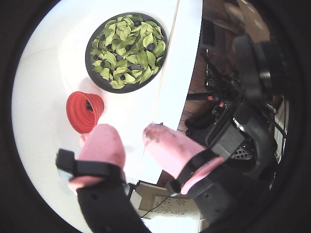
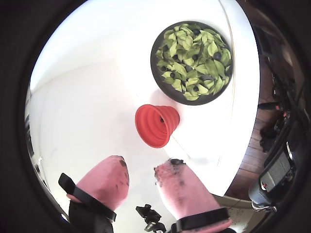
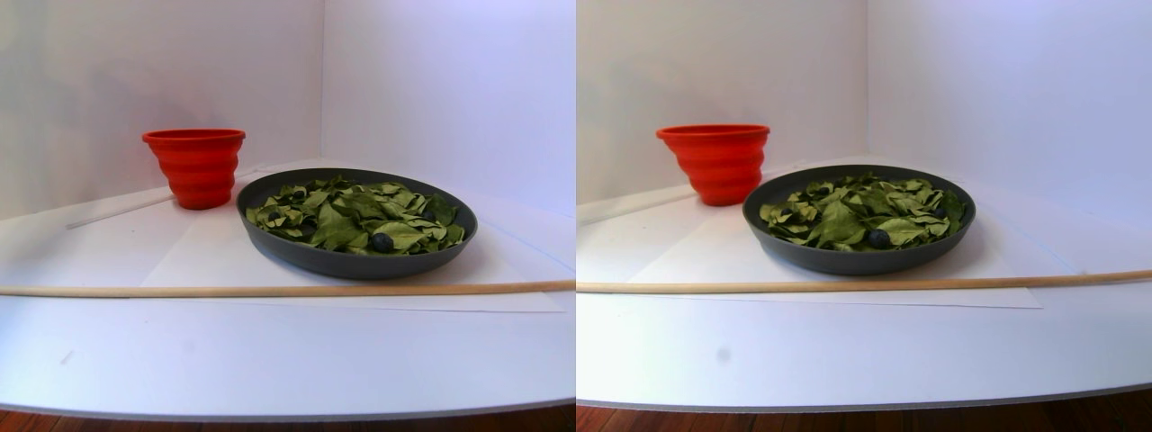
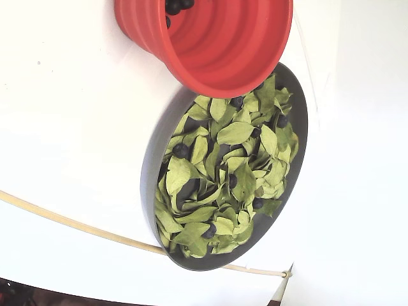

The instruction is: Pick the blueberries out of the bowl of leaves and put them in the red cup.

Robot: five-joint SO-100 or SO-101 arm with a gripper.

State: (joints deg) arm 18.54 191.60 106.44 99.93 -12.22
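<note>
The dark grey bowl (image 1: 89, 58) (image 2: 153, 56) (image 3: 360, 263) (image 4: 150, 172) holds a loose heap of green leaves (image 1: 129, 48) (image 2: 194, 58) (image 4: 236, 132). Dark blueberries (image 4: 181, 150) (image 3: 382, 241) (image 2: 217, 56) lie scattered among them. Beside the bowl stands the red cup (image 1: 85, 110) (image 2: 156, 124) (image 3: 196, 166) (image 4: 210, 38), with some blueberries (image 4: 173, 6) at its bottom. High over the white table, on the cup's side away from the bowl, my gripper (image 1: 129, 133) (image 2: 141, 167) is open. Its pink fingers (image 1: 99, 145) (image 2: 177, 182) hold nothing. Neither the stereo pair view nor the fixed view shows it.
A thin wooden stick (image 3: 270, 290) (image 4: 76, 224) lies across the white table in front of the bowl. White walls (image 3: 432, 81) rise behind the cup and bowl. Past the table edge are the wooden floor, cables and dark equipment (image 1: 228, 126).
</note>
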